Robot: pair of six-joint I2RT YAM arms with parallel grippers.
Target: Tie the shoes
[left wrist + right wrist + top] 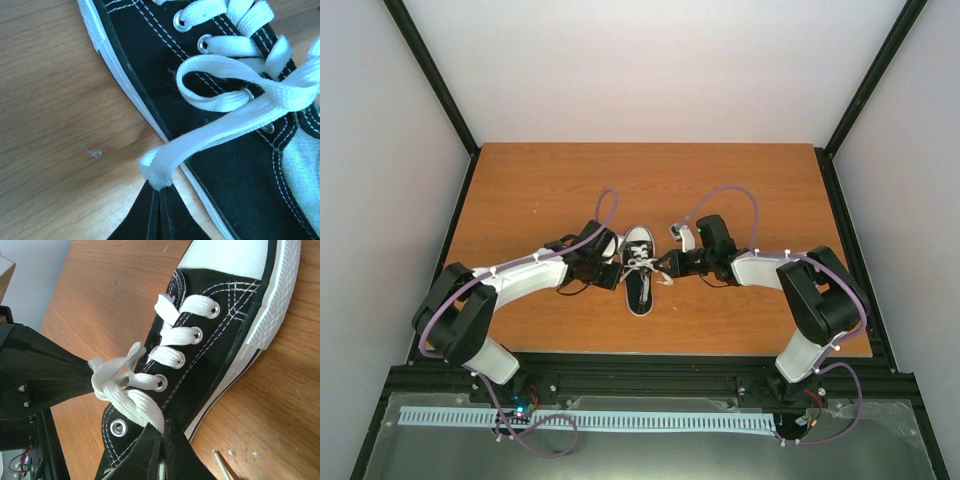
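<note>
A small black canvas shoe (638, 275) with a white toe cap (227, 255) lies mid-table, toe pointing away. My left gripper (160, 189) is at the shoe's left side, shut on a folded white lace (225, 125) that runs taut over the eyelets to a crossing. My right gripper (162, 426) is at the shoe's right side, shut on the other white lace strand (135, 407), which wraps round the first. Seen from above, the left gripper (617, 272) and the right gripper (665, 268) flank the shoe closely.
The wooden table (540, 190) is bounded by a black frame and pale walls. In the right wrist view the left arm's dark finger (50, 370) reaches in from the left. A thin white stick-like piece (222, 466) and small flecks lie on the wood near the right gripper.
</note>
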